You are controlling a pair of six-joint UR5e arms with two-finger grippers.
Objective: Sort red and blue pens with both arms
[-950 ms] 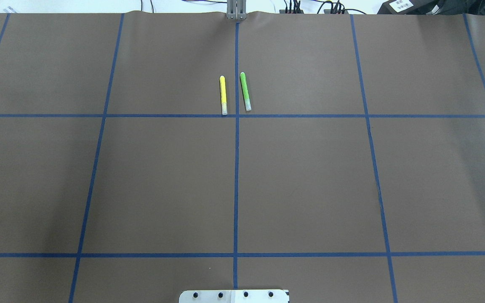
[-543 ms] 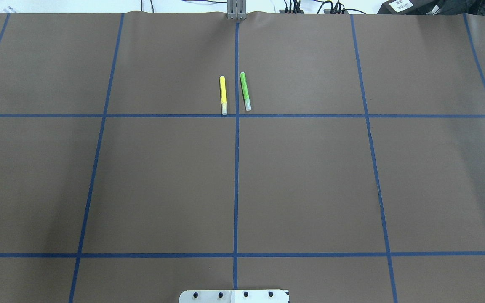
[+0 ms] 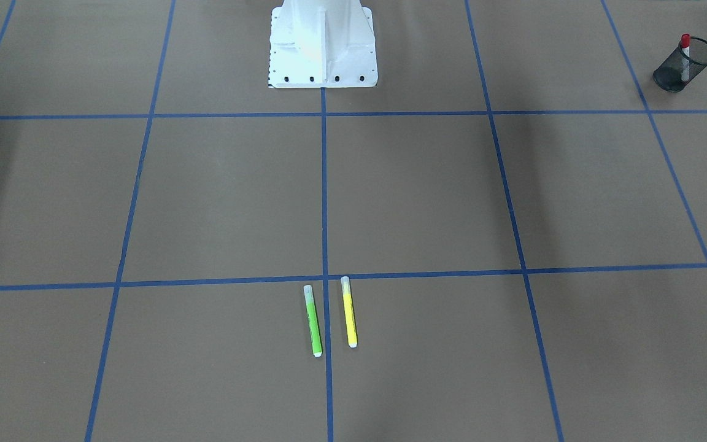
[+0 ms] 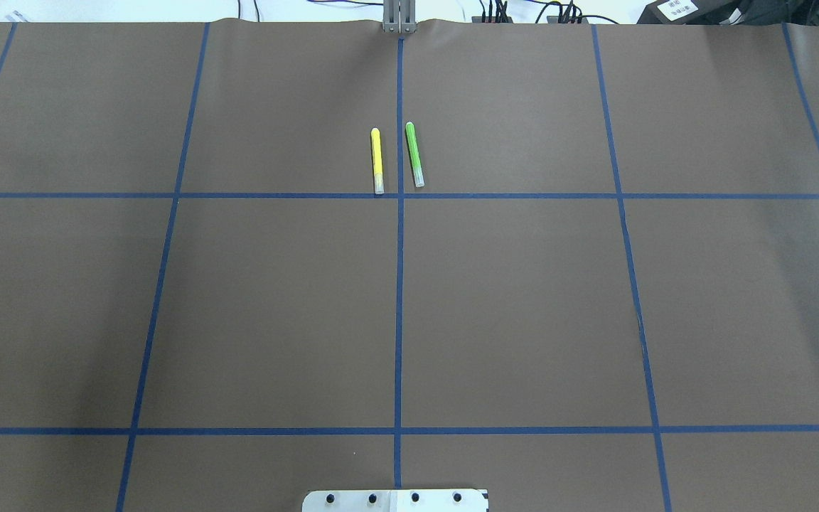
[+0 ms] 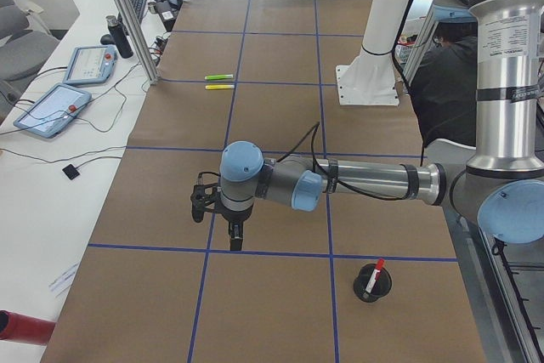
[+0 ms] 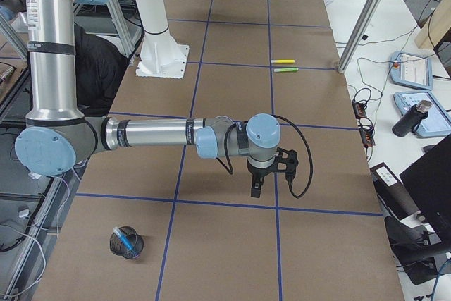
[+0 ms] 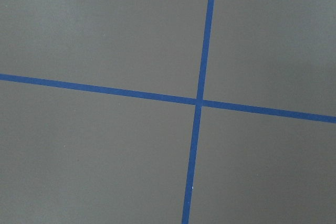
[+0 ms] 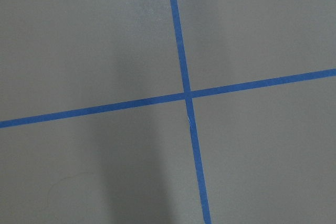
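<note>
The red pen stands upright in a black mesh cup at the table's end on the robot's left, cap up. The blue pen leans in a second cup at the opposite end.

Both arms reach out high over the brown paper. The left arm holds the left gripper pointing down over a tape crossing, near the red pen's cup but apart from it. The right arm does the same at its end, with the right gripper over another crossing, the blue pen's cup off to one side. From where the fingers show, I cannot tell whether either pair is spread or closed; nothing is seen between them.

At the middle of the table, on its far side from the white pedestal, a yellow marker and a green marker lie side by side, one on each side of the centre tape line, well apart from both grippers and cups.

A person in dark clothes is behind the pedestal. Tablets and cables lie on the white bench alongside.
</note>
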